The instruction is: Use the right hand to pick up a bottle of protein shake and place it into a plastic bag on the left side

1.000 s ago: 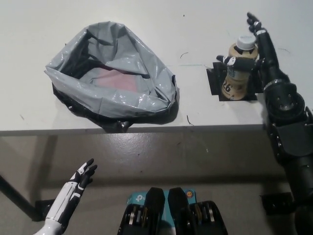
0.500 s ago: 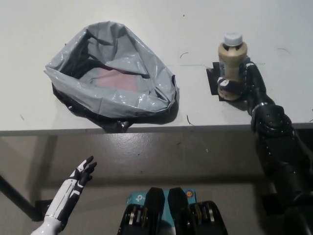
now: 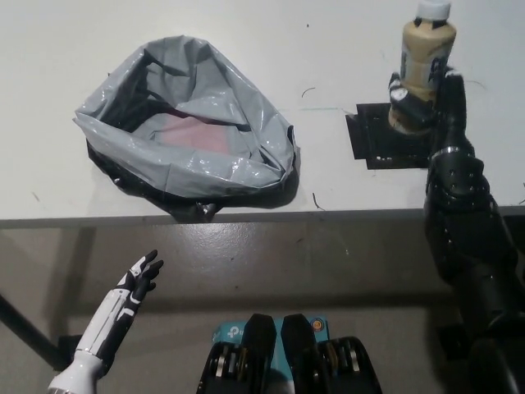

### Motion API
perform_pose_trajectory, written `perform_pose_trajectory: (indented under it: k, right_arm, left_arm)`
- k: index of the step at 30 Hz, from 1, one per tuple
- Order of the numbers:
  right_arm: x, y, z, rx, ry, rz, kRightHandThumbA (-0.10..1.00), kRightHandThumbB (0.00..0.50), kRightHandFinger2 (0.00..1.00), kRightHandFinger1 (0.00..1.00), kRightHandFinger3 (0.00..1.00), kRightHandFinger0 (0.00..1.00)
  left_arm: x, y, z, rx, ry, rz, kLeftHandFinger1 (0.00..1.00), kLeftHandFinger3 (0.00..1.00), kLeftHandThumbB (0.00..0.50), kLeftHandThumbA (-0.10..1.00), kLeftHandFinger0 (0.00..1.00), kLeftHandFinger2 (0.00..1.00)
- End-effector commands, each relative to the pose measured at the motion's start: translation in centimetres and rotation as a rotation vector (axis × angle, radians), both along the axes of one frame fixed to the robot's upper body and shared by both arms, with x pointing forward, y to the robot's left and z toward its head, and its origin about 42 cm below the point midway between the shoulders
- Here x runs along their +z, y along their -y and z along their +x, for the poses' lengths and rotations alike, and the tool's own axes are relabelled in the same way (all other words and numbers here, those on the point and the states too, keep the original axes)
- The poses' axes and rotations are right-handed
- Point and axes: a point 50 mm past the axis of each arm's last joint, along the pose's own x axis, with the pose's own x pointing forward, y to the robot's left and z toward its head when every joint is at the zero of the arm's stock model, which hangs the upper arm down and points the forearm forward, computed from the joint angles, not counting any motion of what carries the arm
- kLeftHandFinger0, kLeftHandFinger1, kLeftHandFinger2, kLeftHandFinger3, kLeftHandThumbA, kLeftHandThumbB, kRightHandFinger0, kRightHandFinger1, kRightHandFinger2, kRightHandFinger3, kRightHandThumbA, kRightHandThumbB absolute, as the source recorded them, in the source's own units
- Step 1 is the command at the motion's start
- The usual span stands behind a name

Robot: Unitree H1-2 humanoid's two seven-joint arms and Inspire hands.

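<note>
Up at the far right of the tabletop (image 3: 49,33), the protein shake bottle (image 3: 426,53) sits clamped in my right hand (image 3: 435,107), black fingers (image 3: 402,92) wrapped round its lower body, and it looks lifted clear of the black mat (image 3: 385,139) below. I'd keep it upright and the squeeze steady, carry it left across the bare surface well above the rim, and only lower once it is over the mouth of the grey plastic bag (image 3: 189,123), which gapes open toward me with something pinkish inside. Dark print shows on the beige label, too small for me to read. My white left hand (image 3: 135,283) rests low at the left, fingers apart, holding nothing.
</note>
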Motion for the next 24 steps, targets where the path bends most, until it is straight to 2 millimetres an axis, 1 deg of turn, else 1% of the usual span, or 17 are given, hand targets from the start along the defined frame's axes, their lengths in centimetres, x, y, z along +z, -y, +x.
perform_pose_trajectory:
  k: [1, 3, 4, 5, 6, 7, 8, 10, 11, 12, 13, 14, 15, 16, 19, 20, 24]
  right_arm:
    - [8.3, -3.3, -0.5, 0.054, 0.279, -0.082, -0.10, 0.144, 0.68, 0.32, 0.75, 0.00]
    - [11.4, -5.7, -1.7, 0.112, 0.354, -0.138, -0.10, 0.136, 0.80, 0.41, 0.82, 0.03]
    - [13.2, -7.6, -2.7, 0.162, 0.406, -0.196, -0.10, 0.122, 0.81, 0.43, 0.82, 0.03]
    - [14.1, -8.9, -3.2, 0.208, 0.423, -0.221, -0.10, 0.123, 0.82, 0.44, 0.83, 0.03]
    - [14.8, -10.4, -3.7, 0.258, 0.464, -0.274, -0.10, 0.108, 0.85, 0.45, 0.88, 0.01]
    - [15.2, -11.5, -4.0, 0.289, 0.484, -0.311, -0.10, 0.113, 0.86, 0.46, 0.90, 0.02]
    - [15.5, -12.9, -4.2, 0.324, 0.491, -0.356, -0.10, 0.114, 0.81, 0.44, 0.85, 0.01]
    - [15.9, -14.9, -4.5, 0.369, 0.491, -0.408, -0.10, 0.114, 0.76, 0.39, 0.79, 0.00]
    - [16.1, -16.7, -4.6, 0.400, 0.516, -0.480, -0.10, 0.114, 0.73, 0.34, 0.79, 0.00]
    - [16.1, -17.3, -4.6, 0.404, 0.518, -0.507, -0.10, 0.119, 0.74, 0.33, 0.81, 0.00]
    - [15.9, -18.9, -4.4, 0.414, 0.521, -0.563, -0.10, 0.138, 0.75, 0.33, 0.85, 0.00]
    - [15.8, -19.3, -4.3, 0.417, 0.512, -0.586, -0.10, 0.131, 0.76, 0.34, 0.87, 0.00]
    - [15.5, -20.9, -3.7, 0.438, 0.475, -0.652, -0.10, 0.138, 0.78, 0.35, 0.88, 0.00]
    - [15.3, -21.7, -3.3, 0.454, 0.456, -0.688, -0.10, 0.146, 0.79, 0.36, 0.89, 0.00]
    - [15.0, -23.2, -2.4, 0.463, 0.425, -0.773, -0.10, 0.154, 0.83, 0.38, 0.91, 0.00]
    - [15.0, -24.0, -1.9, 0.462, 0.426, -0.811, -0.10, 0.160, 0.82, 0.36, 0.89, 0.00]
    - [15.0, -25.2, -1.1, 0.467, 0.419, -0.878, -0.10, 0.151, 0.78, 0.35, 0.87, 0.00]
  left_arm:
    - [1.3, -0.5, 0.7, -0.033, 0.050, 0.022, 1.00, 1.00, 0.318, 1.00, 1.00, 1.00]
    - [1.3, -0.5, 0.7, -0.032, 0.051, 0.039, 1.00, 1.00, 0.328, 1.00, 1.00, 1.00]
    - [1.2, -0.5, 0.7, -0.029, 0.047, 0.040, 1.00, 1.00, 0.334, 1.00, 1.00, 1.00]
    - [1.2, -0.4, 0.7, -0.030, 0.046, 0.041, 1.00, 1.00, 0.336, 1.00, 1.00, 1.00]
    - [1.1, -0.4, 0.6, -0.036, 0.048, 0.037, 1.00, 1.00, 0.328, 1.00, 1.00, 1.00]
    - [1.1, -0.4, 0.6, -0.039, 0.049, 0.036, 1.00, 1.00, 0.331, 1.00, 1.00, 1.00]
    - [1.0, -0.5, 0.7, -0.042, 0.053, 0.041, 1.00, 1.00, 0.327, 1.00, 1.00, 1.00]
    - [1.0, -0.5, 0.6, -0.045, 0.055, 0.048, 1.00, 1.00, 0.335, 1.00, 1.00, 1.00]
    - [1.0, -0.5, 0.7, -0.046, 0.055, 0.050, 1.00, 1.00, 0.342, 1.00, 1.00, 1.00]
    - [1.0, -0.6, 0.7, -0.047, 0.057, 0.050, 1.00, 1.00, 0.340, 1.00, 1.00, 1.00]
    - [1.1, -0.5, 0.6, -0.050, 0.052, 0.043, 1.00, 1.00, 0.352, 1.00, 1.00, 1.00]
    - [1.1, -0.5, 0.6, -0.051, 0.050, 0.042, 1.00, 1.00, 0.353, 1.00, 1.00, 1.00]
    - [1.0, -0.5, 0.5, -0.052, 0.052, 0.047, 1.00, 1.00, 0.347, 1.00, 1.00, 1.00]
    - [1.0, -0.5, 0.4, -0.054, 0.052, 0.049, 1.00, 1.00, 0.355, 1.00, 1.00, 1.00]
    - [1.1, -0.5, 0.4, -0.060, 0.056, 0.048, 1.00, 1.00, 0.355, 1.00, 1.00, 1.00]
    - [1.3, -0.5, 0.6, -0.063, 0.065, 0.057, 1.00, 1.00, 0.346, 1.00, 1.00, 1.00]
    - [1.6, -0.2, 0.8, -0.070, 0.075, 0.066, 1.00, 1.00, 0.355, 1.00, 1.00, 1.00]
